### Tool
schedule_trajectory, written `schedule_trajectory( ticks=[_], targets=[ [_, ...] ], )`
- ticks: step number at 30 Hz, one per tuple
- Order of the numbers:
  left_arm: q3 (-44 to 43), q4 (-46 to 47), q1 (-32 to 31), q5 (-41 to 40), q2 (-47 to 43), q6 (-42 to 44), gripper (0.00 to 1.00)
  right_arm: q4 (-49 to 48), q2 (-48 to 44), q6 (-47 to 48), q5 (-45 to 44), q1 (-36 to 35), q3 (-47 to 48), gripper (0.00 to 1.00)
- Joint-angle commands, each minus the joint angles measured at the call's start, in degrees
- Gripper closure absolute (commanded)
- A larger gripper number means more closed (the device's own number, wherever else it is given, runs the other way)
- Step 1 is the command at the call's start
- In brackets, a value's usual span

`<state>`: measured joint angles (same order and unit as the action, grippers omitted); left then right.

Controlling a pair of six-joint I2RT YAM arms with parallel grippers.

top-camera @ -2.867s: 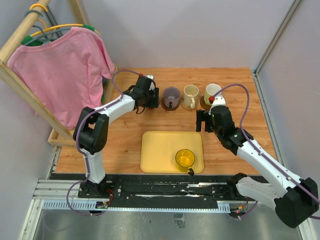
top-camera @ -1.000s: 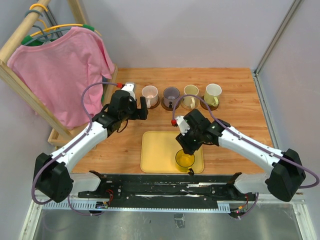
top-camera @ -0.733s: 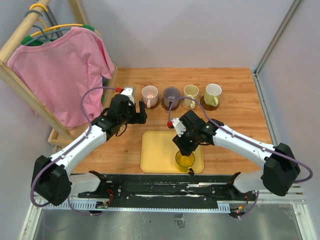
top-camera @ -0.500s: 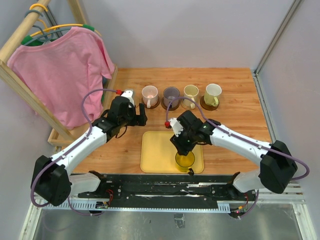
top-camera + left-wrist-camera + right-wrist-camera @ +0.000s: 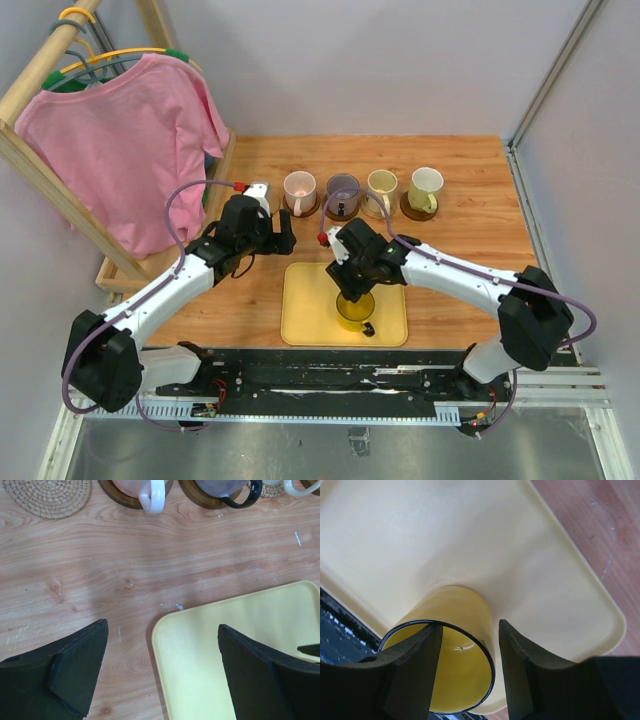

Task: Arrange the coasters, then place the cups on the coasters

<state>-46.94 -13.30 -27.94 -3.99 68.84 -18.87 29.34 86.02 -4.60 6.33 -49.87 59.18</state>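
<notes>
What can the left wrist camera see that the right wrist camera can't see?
Only the left wrist view shows the bare tan coaster, the pink cup and the purple-grey cup on dark coasters, and the open left gripper. Only the right wrist view shows the yellow cup between the fingers of the right gripper. Both show the yellow tray and the wooden table.
</notes>
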Motion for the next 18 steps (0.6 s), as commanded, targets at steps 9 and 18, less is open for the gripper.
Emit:
schedule_trajectory(
  ticks=[9, 18],
  targets=[
    [2.55, 1.13, -0.36, 2.21, -2.78, 0.93, 0.06, -6.74, 3.56, -25.61, -14.79, -0.77, 4.58, 0.41],
    [3.89, 0.32, -0.36, 3.94, -3.89, 1.38, 0.06, -15.98, 0.93, -35.05, -8.05, -0.59, 0.09, 0.39]
  ],
)
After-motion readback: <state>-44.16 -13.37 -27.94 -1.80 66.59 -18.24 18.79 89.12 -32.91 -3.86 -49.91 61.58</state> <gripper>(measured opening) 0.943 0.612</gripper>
